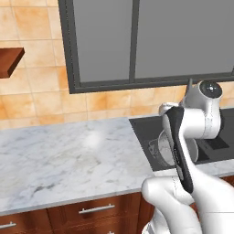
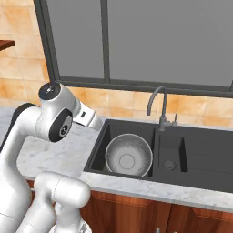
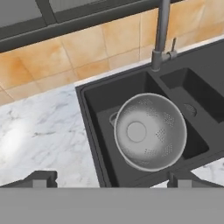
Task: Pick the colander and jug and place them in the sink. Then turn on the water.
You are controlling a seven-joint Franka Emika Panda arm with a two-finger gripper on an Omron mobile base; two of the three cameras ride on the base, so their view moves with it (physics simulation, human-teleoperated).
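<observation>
The silver perforated colander (image 2: 129,154) (image 3: 148,131) sits tilted in the left basin of the black sink (image 2: 200,152) (image 3: 92,109). In the left base view the colander (image 1: 164,147) is half hidden behind my arm. The grey gooseneck faucet (image 2: 157,102) (image 3: 162,30) stands at the sink's back edge, with no stream under its spout. My gripper (image 3: 113,178) hovers above the counter just left of the sink. It is open, its fingertips (image 3: 43,177) wide apart with nothing between them. The jug is out of view.
A white marble counter (image 1: 64,155) (image 3: 39,131) runs left of the sink, over wooden drawers (image 1: 96,209). A dark-framed window (image 2: 136,45) and orange tiles back it. A wooden shelf (image 1: 9,61) hangs at the far left. The right basin holds a round drain (image 2: 169,164).
</observation>
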